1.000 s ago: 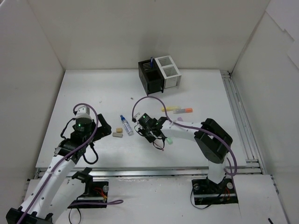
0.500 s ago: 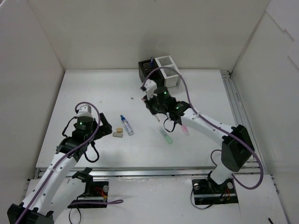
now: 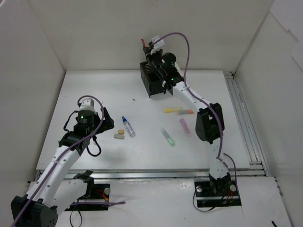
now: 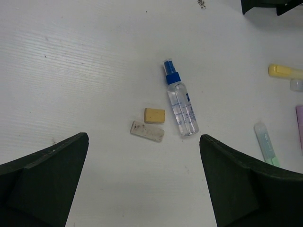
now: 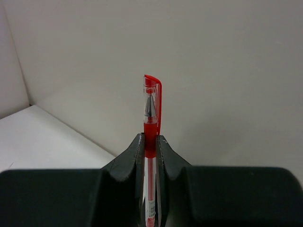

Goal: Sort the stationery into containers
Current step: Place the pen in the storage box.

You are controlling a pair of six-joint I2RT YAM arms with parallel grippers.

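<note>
The right gripper (image 5: 150,142) is pinching a thin red plastic pen with a clear barrel (image 5: 151,118) upright over the black square divider cube (image 3: 152,84). The drop looks to be the step in hand, calling for lining the pen over a compartment (which one the arm is hiding) and letting go. The left gripper (image 3: 106,124) is hanging spread wide, well to the near left of that cube, over a blue-capped clear bottle (image 4: 181,106), a tan block eraser (image 4: 155,115) and a smudged grey eraser (image 4: 147,131).

bare table (image 4: 75,61) left of erasers (image 4: 148,131), bottle (image 4: 182,108) just right
</note>
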